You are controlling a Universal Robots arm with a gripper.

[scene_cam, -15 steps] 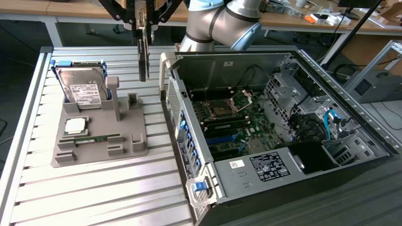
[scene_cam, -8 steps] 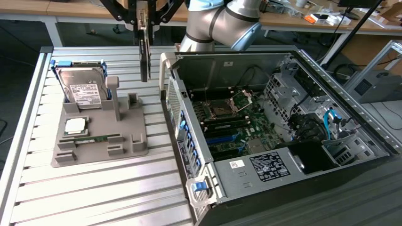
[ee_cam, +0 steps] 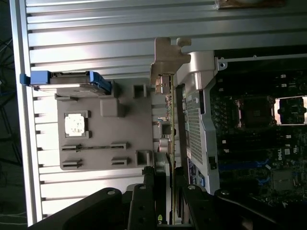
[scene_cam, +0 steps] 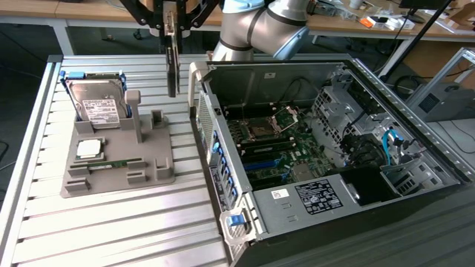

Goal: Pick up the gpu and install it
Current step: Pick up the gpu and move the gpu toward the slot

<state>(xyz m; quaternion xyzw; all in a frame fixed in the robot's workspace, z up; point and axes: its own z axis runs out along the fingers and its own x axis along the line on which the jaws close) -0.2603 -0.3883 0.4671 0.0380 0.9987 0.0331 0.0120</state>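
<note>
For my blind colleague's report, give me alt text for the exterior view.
A robot claw holds the gpu upright above a slatted table, between a gray parts holder with a hard drive and an open computer case.

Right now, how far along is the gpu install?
Done: the gpu is picked up, hanging on edge clear of the grey tray. In hand: the gripper clamps its upper edge, holding it above the table between the tray and the open computer case. Left: the card is outside the case, not yet seated on the motherboard.
</note>
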